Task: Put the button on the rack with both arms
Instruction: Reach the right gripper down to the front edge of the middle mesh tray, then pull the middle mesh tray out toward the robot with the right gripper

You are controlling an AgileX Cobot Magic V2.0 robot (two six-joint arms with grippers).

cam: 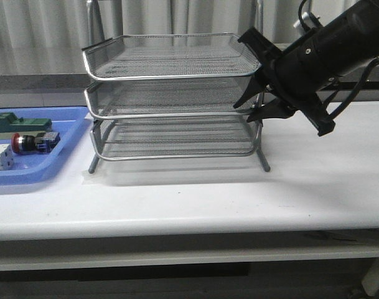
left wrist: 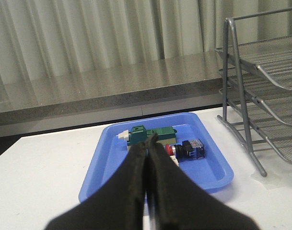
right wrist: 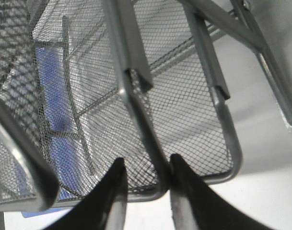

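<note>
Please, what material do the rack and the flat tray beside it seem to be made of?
The rack looks like silver metal: fine woven mesh in wire rims, on thin shiny legs. The blue tray appears to be moulded plastic: smooth, evenly coloured, with rounded edges and a soft sheen.

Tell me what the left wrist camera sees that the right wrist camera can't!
Only the left wrist view shows the button lying in the blue tray beside a green block, with the left claw pressed shut and the curtain behind. Only the right wrist view shows the right claw straddling a rack tray's rim. Both show the silver mesh rack and some of the blue tray.
</note>
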